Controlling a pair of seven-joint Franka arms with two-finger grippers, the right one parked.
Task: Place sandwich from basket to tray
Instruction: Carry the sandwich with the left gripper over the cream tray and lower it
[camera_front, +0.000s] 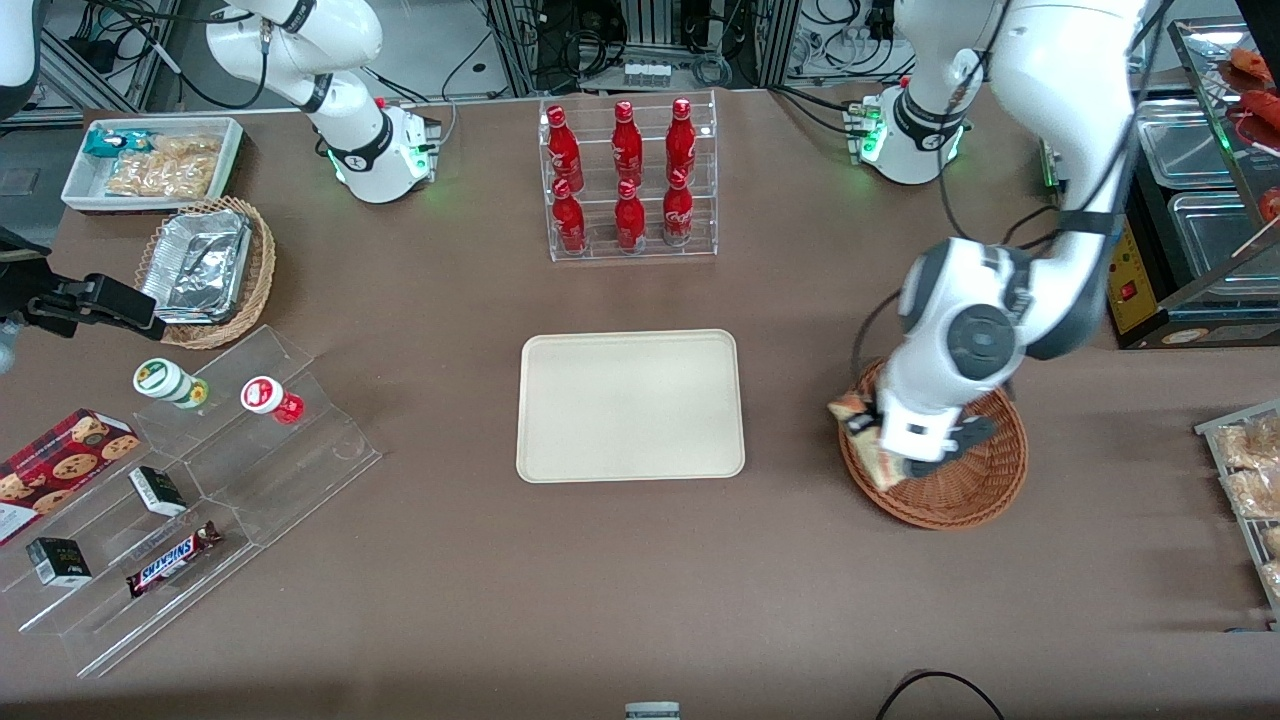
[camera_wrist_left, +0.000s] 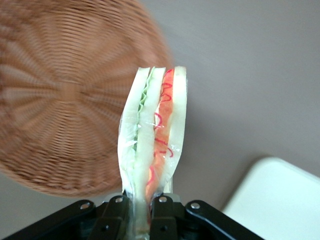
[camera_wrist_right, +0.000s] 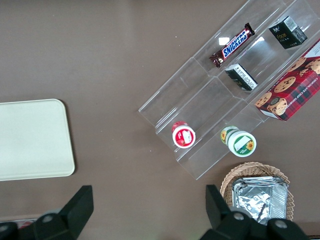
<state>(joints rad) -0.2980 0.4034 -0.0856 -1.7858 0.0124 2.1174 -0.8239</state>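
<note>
Transport is the step in hand, by my reading: the hand (camera_wrist_left: 142, 210) is pinching the small triangular clear-wrapped sandwich (camera_wrist_left: 152, 135) of white bread with green and red-orange filling by its lower edge, fingers (camera_wrist_left: 162, 212) pressed against the wrap from both sides. In the front view the hand (camera_front: 905, 455) hangs over the edge of the round reddish-brown woven wicker basket (camera_front: 985, 490) that lies nearest the tray, and the sandwich (camera_front: 865, 435) sticks out past that rim. The wrist view shows the basket (camera_wrist_left: 55, 95) bare of other goods and lying below the wedge, so the wedge appears lifted clear. The flat cream-beige rectangular tray (camera_front: 630, 405) rests on the brown surface (camera_front: 640, 600) toward the parked arm, well apart from the basket and empty. The next move, I judge, calls for carrying the wedge sideways over the tray's low rim, lowering it, then releasing.
</note>
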